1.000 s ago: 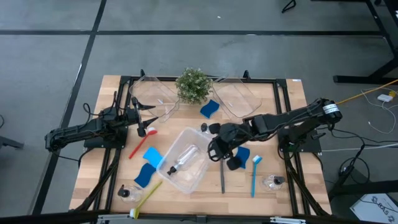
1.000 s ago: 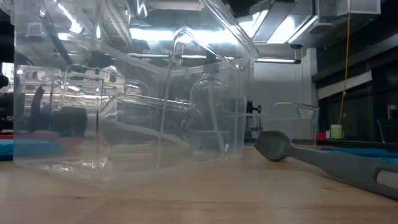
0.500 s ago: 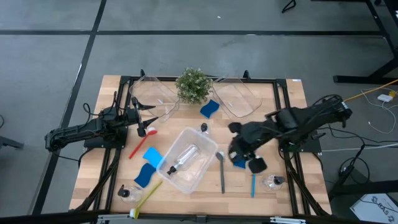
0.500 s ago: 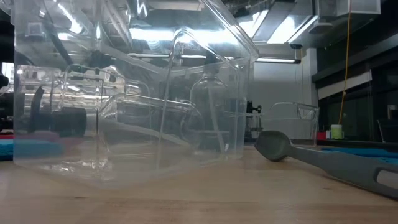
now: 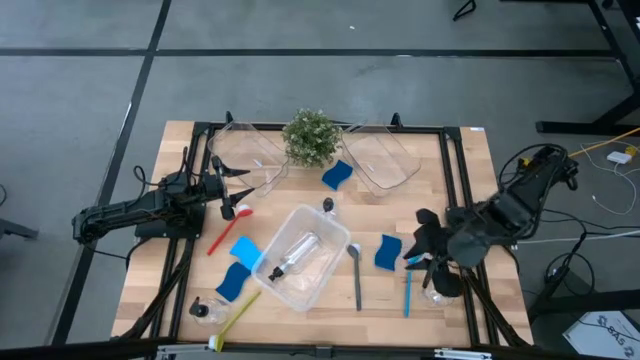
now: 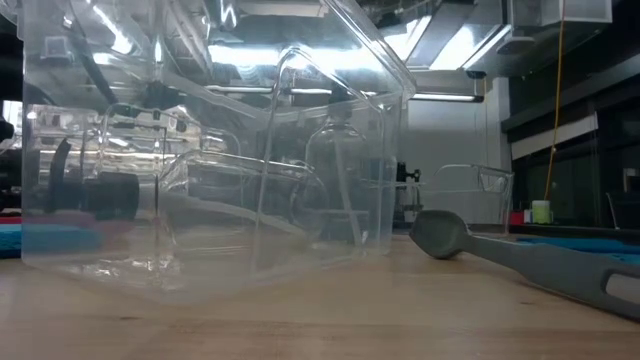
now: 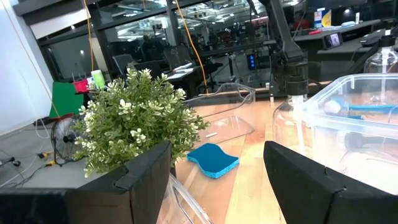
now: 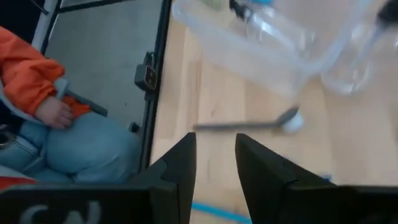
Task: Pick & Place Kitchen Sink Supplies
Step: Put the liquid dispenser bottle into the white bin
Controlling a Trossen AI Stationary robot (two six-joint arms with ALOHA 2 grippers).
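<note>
The right pincer (image 5: 432,262), fingers slightly apart and empty, hangs beside the thin blue long-handled brush (image 5: 408,283), near the bench's right edge.

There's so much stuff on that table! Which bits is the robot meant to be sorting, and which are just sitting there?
Part of the job:
blue sponges
pump bottles
red brush
grey brush
blue brush
yellow-green brush

Just sitting there:
potted plant
clear bins, probably where things get put
</note>
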